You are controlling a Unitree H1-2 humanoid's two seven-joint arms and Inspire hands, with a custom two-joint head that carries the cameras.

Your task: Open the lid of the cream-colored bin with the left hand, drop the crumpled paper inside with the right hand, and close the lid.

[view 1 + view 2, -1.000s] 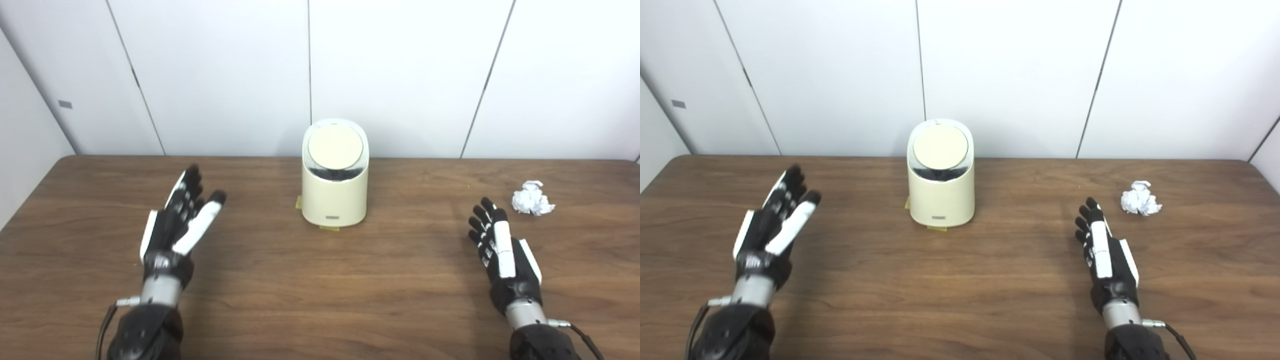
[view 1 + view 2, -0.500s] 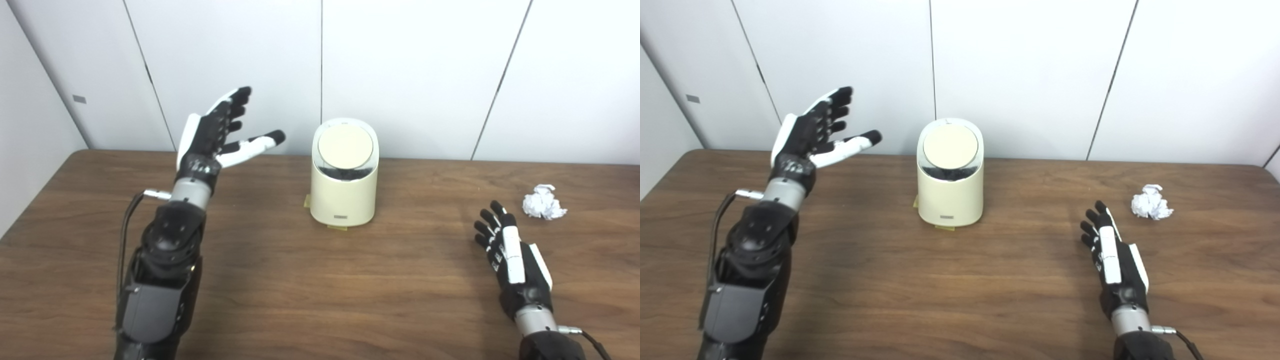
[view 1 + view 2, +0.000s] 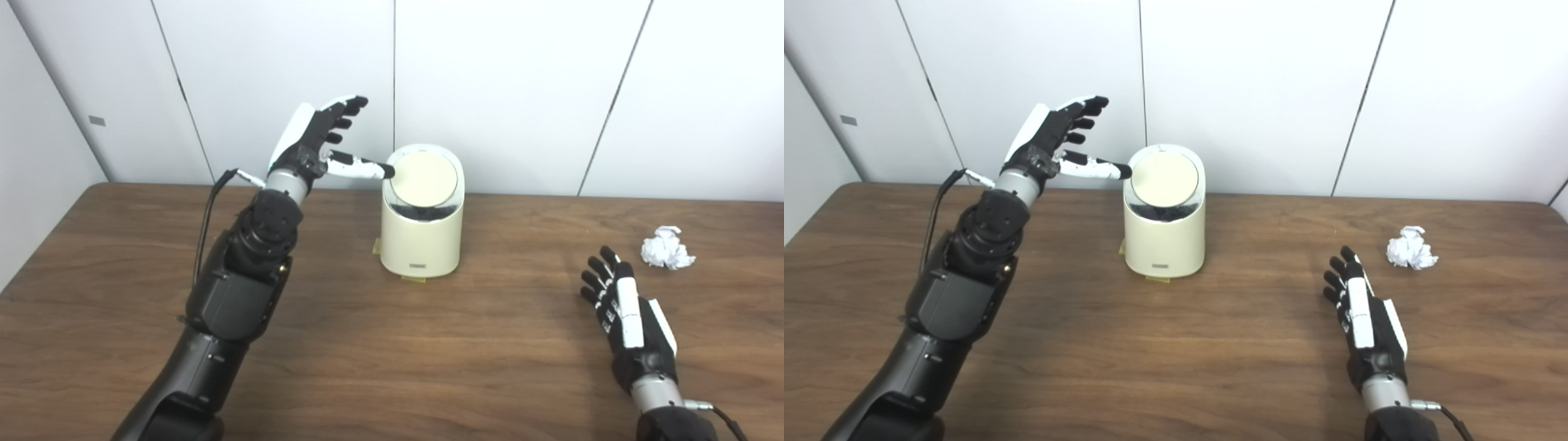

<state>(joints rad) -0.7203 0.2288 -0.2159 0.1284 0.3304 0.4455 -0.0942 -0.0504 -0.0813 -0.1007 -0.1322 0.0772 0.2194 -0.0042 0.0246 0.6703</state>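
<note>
Left eye view shows the left hand (image 3: 309,144) raised beside the cream-colored bin (image 3: 420,211), fingers spread wide and holding nothing, its thumb tip reaching to the left rim of the round lid (image 3: 424,179); whether it already touches cannot be told. The bin stands near the far edge of the table (image 3: 367,355), about midway along it, with the lid down and tilted toward the camera, and yellow tape tabs (image 3: 411,280) show at its base. A sideways shove from the thumb, instead of a press or lift on the lid, could skid or tip the light bin backward if the tape does not hold. The thumb could also slip off the smooth lid and miss the opening action altogether.

Toward the right edge, the right hand (image 3: 625,318) hovers above the table, fingers loosely extended and empty. The crumpled paper (image 3: 666,248) lies just beyond it, nearer the far right corner, apart from the hand. Being light and irregular, the ball may roll away or squirt out of a clumsy grasp.
</note>
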